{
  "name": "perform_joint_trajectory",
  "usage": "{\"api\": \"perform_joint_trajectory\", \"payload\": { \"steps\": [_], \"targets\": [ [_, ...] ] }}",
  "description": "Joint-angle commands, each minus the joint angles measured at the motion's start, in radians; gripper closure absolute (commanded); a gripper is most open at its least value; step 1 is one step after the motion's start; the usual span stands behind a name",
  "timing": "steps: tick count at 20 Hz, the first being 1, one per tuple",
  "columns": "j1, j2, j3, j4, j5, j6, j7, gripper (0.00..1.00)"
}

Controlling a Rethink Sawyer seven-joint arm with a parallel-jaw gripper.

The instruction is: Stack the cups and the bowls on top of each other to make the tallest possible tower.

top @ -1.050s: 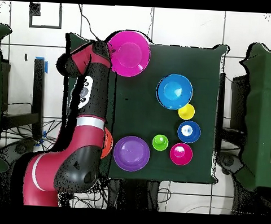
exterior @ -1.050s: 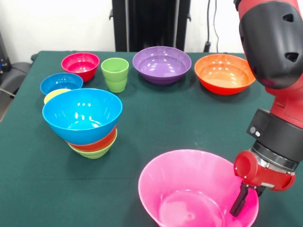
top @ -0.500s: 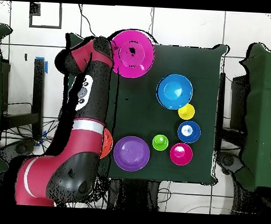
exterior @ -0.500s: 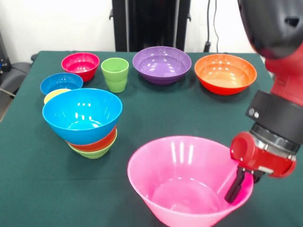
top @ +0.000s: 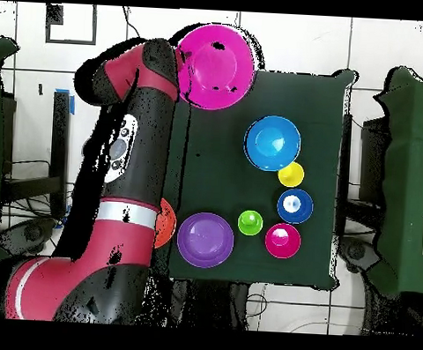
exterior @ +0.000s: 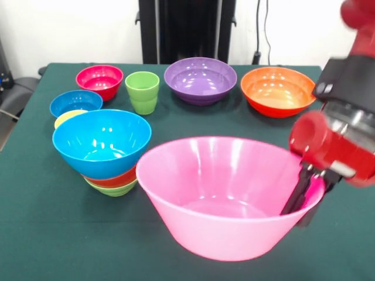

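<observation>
Taking the tower (exterior: 108,158) as the landmark and going left to right in the front view: it stands three bowls high, a small green bowl (exterior: 114,189) at the bottom, an orange-red bowl (exterior: 117,177) in it, and the large light blue bowl (exterior: 101,142) on top. Just behind it on the bench (exterior: 47,234) are the yellow cup (exterior: 65,117) (mostly hidden), the dark blue bowl (exterior: 75,102), the magenta-red bowl (exterior: 99,79) and the green cup (exterior: 142,91). Farther right of the tower at the back sit the purple bowl (exterior: 200,79) and the orange bowl (exterior: 278,91), both unstacked. Right of the tower and nearer, the pink bowl (exterior: 228,193) appears lifted clear, its right rim pinched by the end effector (exterior: 304,196). Judging by this, three pieces are placed and seven remain.
</observation>
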Motion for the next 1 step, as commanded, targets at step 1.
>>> {"api": "perform_joint_trajectory", "payload": {
  "steps": [1],
  "targets": [
    [0.001,-0.134,0.048,0.078,0.009,0.142,-0.031,1.00]
  ]
}}
